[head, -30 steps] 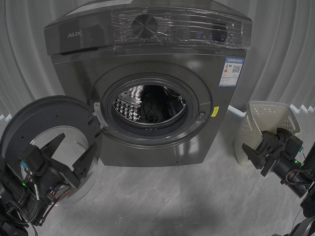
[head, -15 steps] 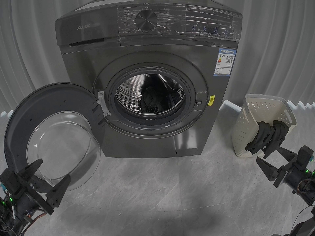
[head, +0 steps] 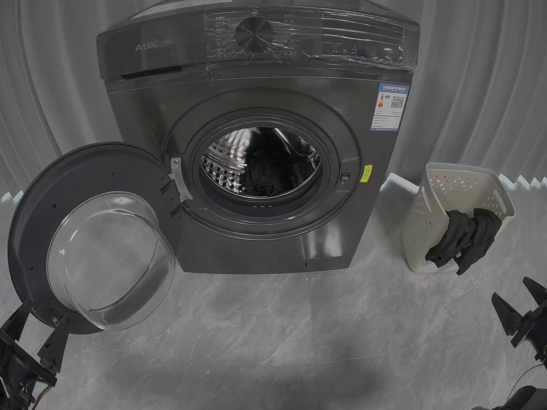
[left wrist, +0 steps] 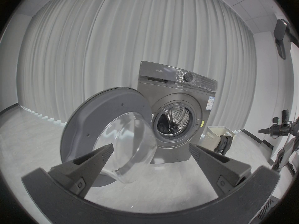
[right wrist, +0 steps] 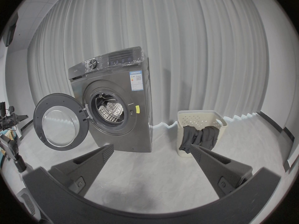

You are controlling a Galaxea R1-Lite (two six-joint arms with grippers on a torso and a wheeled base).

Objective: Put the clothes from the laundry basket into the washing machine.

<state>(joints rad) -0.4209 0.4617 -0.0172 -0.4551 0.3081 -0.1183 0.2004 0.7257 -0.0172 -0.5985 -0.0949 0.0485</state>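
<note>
My left hand sits low at my left side, its two dark pointed fingers spread wide apart and holding nothing. My right hand sits low at my right side, equally wide open and empty, pointing forward.

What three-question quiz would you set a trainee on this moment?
1. True or false: the washer has its door swung open.
2. Where is the dark garment? A: on the door. B: draped over the rim of the basket. C: on the washer's top.
3. Fill in: the fingers of the left gripper and the right gripper are both ____.

Key: 1 true; 2 B; 3 open.
</note>
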